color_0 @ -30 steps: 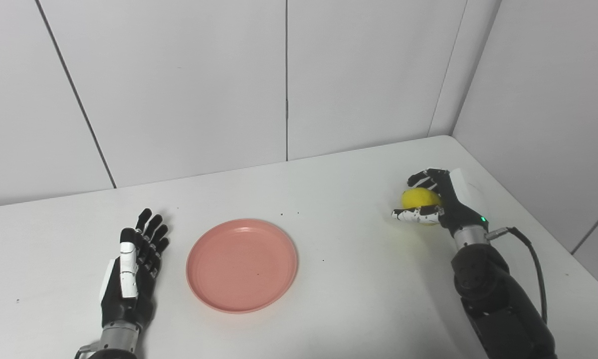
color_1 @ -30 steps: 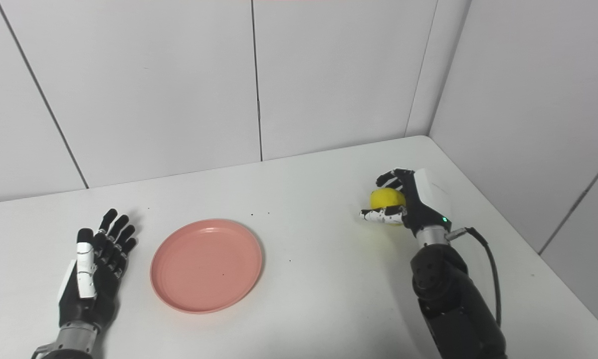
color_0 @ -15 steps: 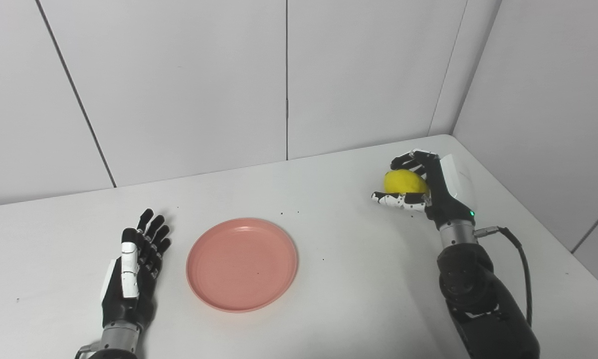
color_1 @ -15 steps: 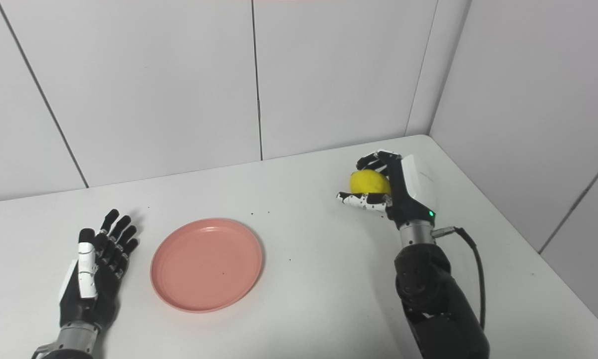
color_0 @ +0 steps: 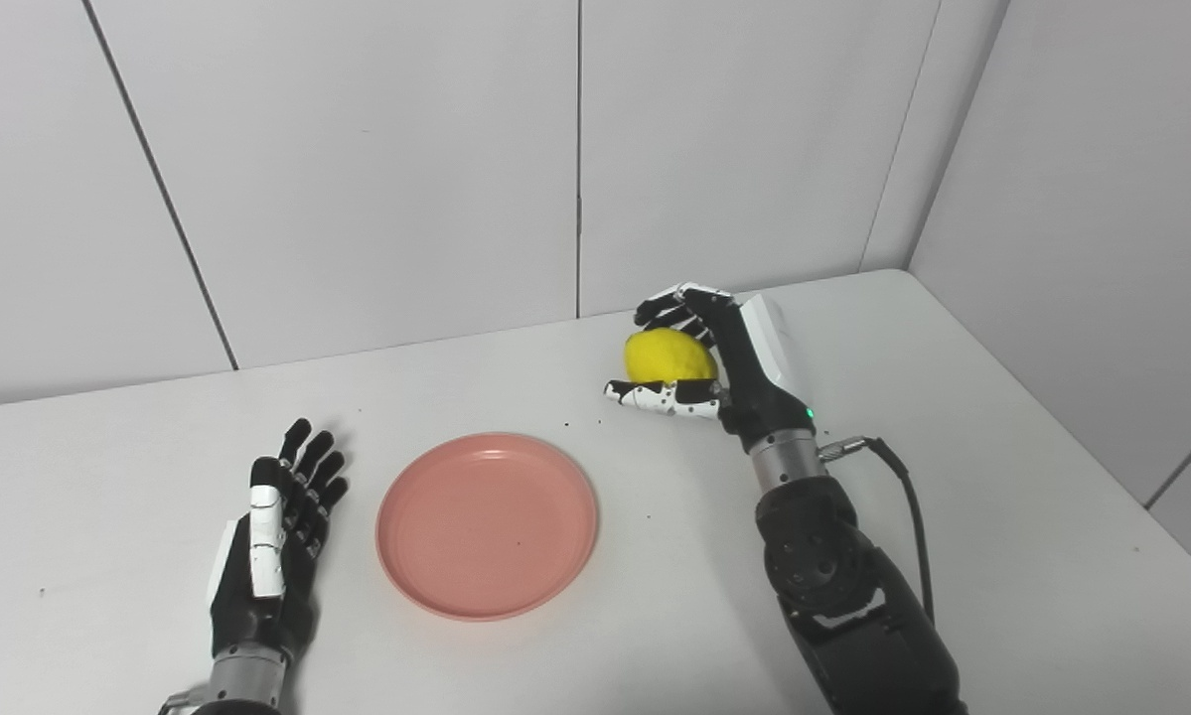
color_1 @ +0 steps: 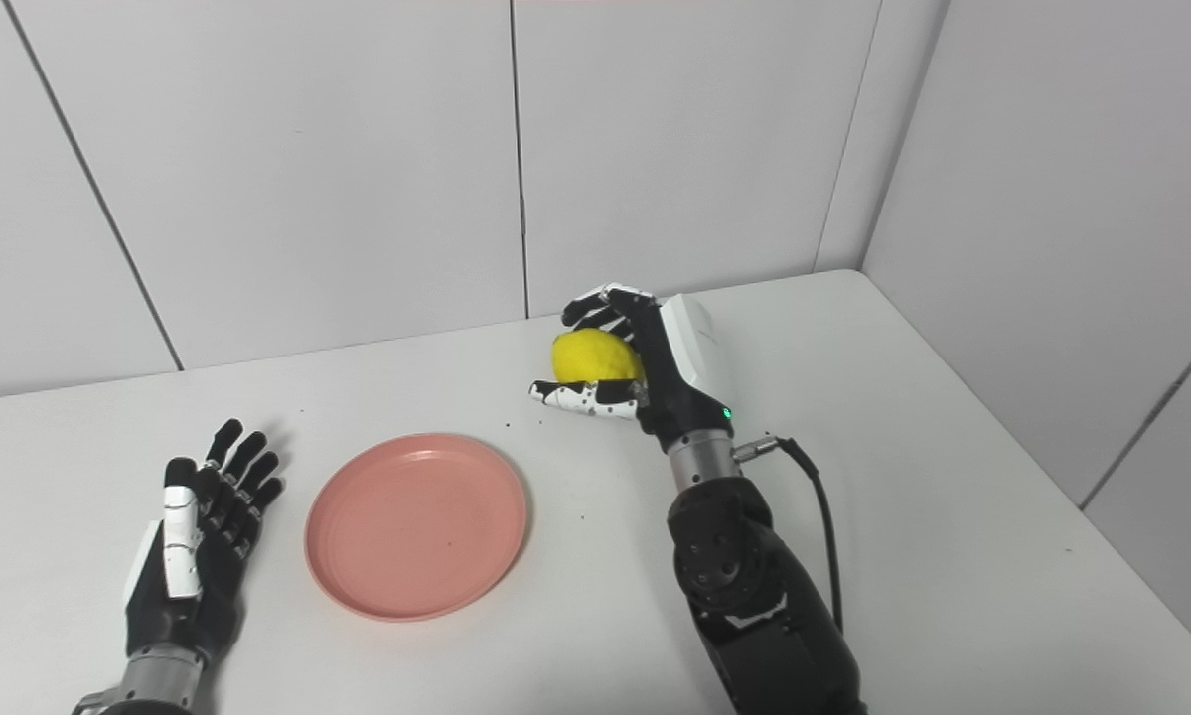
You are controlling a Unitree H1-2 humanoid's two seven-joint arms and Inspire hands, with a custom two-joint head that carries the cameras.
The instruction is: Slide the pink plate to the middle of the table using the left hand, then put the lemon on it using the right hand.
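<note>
The pink plate point(color_0: 487, 524) lies flat on the white table point(color_0: 953, 417), left of centre. My right hand point(color_0: 719, 362) is shut on the yellow lemon point(color_0: 669, 357) and carries it in the air, above and to the right of the plate's far rim. My left hand point(color_0: 272, 541) rests open on the table just left of the plate, fingers spread and pointing away, a small gap from the rim.
White wall panels close the table at the back and on the right. A black cable point(color_0: 903, 497) runs from the right wrist. Small dark specks dot the table near the plate.
My right hand has lifted the lemon off the table at the far right and carried it left toward the plate. The left hand and plate have stayed put.
</note>
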